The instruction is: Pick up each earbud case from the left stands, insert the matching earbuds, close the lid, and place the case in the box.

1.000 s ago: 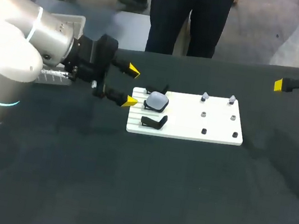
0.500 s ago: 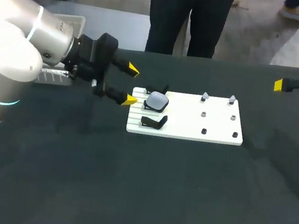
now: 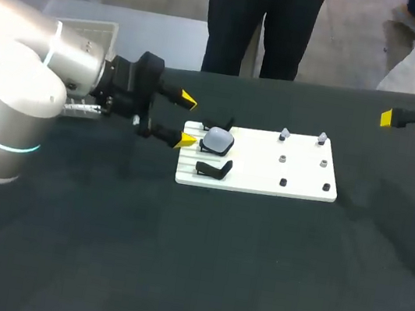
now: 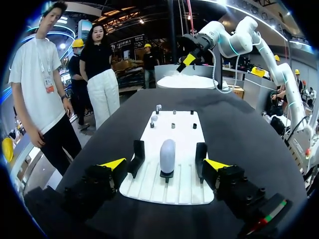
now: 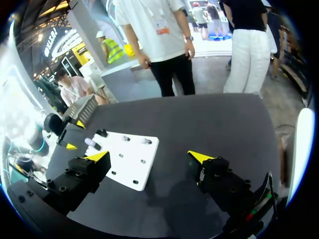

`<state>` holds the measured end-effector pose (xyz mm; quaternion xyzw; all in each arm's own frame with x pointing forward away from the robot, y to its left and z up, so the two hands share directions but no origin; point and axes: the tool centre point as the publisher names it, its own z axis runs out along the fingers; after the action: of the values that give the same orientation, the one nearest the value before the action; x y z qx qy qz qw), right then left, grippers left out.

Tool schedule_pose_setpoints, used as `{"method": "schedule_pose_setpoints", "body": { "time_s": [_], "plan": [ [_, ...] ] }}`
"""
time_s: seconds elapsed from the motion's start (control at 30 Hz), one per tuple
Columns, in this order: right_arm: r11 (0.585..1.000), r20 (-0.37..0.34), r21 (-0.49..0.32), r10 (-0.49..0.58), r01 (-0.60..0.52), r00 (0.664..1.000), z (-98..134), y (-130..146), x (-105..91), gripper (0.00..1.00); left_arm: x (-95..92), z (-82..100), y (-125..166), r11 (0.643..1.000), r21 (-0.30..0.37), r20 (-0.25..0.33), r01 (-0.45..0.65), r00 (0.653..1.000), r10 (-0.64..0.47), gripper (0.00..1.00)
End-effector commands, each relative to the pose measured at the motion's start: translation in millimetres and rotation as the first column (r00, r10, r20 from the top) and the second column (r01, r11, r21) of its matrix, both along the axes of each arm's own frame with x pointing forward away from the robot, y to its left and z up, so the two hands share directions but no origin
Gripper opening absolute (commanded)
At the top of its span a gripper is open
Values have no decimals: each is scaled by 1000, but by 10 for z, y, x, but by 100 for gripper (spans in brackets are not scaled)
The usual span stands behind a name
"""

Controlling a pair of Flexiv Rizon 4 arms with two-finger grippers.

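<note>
Toward the far edge of the dark matte bench, mid-width, lies a flat white rectangular board w/ a ribbed left end. A pale grey, glossy, rounded earbud case sits on the middle stand there, btwn a near black angled stand & a far one. Small grey earbuds stand on pegs along the board's far right. Left tool is released, yellow tips spread wide at the ribbed end, case ahead btwn them, untouched. Right tool, also released, hangs by the bench's far right corner.
</note>
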<state>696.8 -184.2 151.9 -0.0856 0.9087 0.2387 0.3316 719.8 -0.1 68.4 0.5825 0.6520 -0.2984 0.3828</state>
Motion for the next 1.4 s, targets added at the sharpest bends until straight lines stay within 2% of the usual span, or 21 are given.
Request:
{"method": "schedule_pose_setpoints", "body": {
  "time_s": [0.03,0.27,0.7,0.9,1.2,1.27,1.4],
  "plan": [
    [1000,1,3,4,-4,1000,-11,-6,10,100,6,-62,-82,1000,-12,7,-4,1000,4,100],
    [1000,1,3,4,-4,1000,-11,-6,10,100,3,-158,-186,1000,-14,11,6,1000,-6,100],
    [1000,1,3,4,-4,1000,-11,-6,10,100,73,-287,-349,997,-69,-5,34,999,-34,100],
    [1000,1,3,4,-4,1000,-11,-6,10,100,87,-318,-373,995,-86,-13,51,999,-52,85],
    [1000,1,3,4,-4,1000,-11,-6,10,100,62,-369,-411,992,-96,-32,80,996,-83,76],
    [1000,1,3,4,-4,1000,-11,-6,10,100,50,-375,-423,992,-97,-33,82,996,-86,71],
    [1000,1,3,4,-4,1000,-11,-6,10,100,30,-398,-449,991,-98,-39,94,994,-98,66]
  ]
}}
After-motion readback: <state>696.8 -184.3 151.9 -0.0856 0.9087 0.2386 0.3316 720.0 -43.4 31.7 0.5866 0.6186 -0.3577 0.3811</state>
